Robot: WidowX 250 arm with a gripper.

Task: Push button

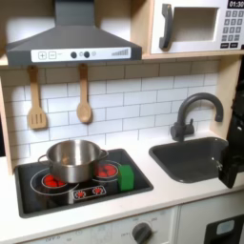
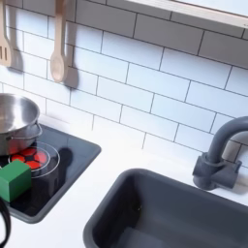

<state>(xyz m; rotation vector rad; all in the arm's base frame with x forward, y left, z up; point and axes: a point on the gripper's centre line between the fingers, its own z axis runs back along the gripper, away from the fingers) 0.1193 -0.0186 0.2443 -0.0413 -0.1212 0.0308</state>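
Observation:
In the first exterior view, small round buttons sit in a row on the front of the grey range hood. A keypad of buttons is on the microwave at the top right. Two red button marks lie on the front of the black stove top. My gripper is a dark shape at the first exterior view's right edge, over the right side of the sink. It is far from all of these buttons, and one of its fingers is in view down to the tip.
A steel pot stands on the stove, with a green block beside it. A wooden spatula and spoon hang on the tiled wall. The grey faucet rises behind the sink.

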